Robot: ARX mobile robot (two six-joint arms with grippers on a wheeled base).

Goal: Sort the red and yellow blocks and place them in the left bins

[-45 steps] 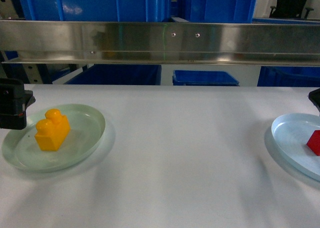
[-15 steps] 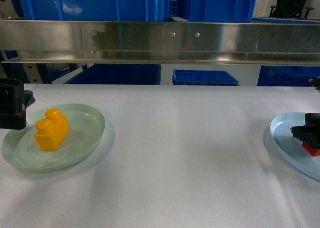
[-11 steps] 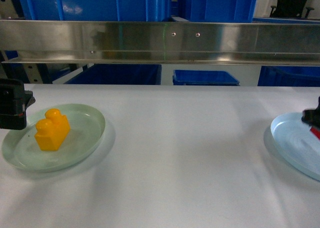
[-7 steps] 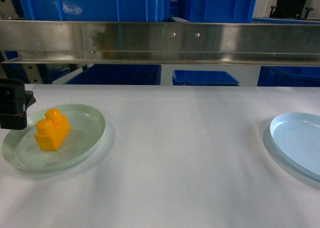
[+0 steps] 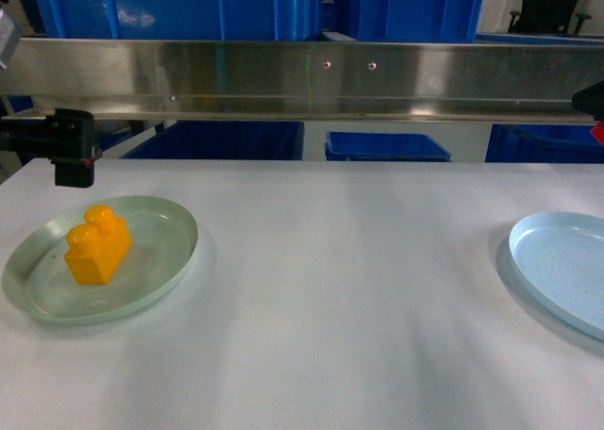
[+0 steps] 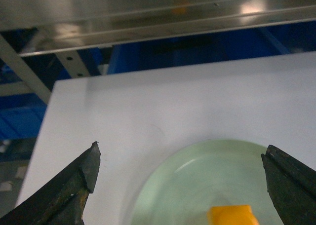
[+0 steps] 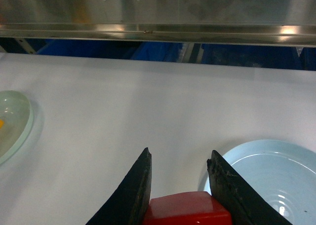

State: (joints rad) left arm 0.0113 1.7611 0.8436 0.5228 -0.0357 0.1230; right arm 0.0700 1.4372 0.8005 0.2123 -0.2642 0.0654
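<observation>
The orange-yellow block (image 5: 97,246) with two studs stands on a pale green plate (image 5: 175,246) at the left. My left gripper (image 5: 69,152) hangs above the plate's far left edge. In the left wrist view it (image 6: 181,151) is open wide, with the plate (image 6: 197,175) and the block's top (image 6: 232,215) below it. My right gripper (image 7: 179,156) is shut on the red block (image 7: 187,207), held above the table beside the pale blue plate (image 7: 276,170). In the head view only its tip (image 5: 590,100) and a sliver of red (image 5: 598,131) show at the right edge. Bright-blue bins (image 5: 189,6) stand behind the rail.
A long steel rail (image 5: 302,76) crosses the far side of the white table (image 5: 349,289). More blue crates (image 5: 387,147) sit low behind it. The pale blue plate (image 5: 562,265) lies bare at the right edge.
My right gripper came down on the red block on the blue plate, shut on it and lifted it up and to the right. My left gripper shifted right.
</observation>
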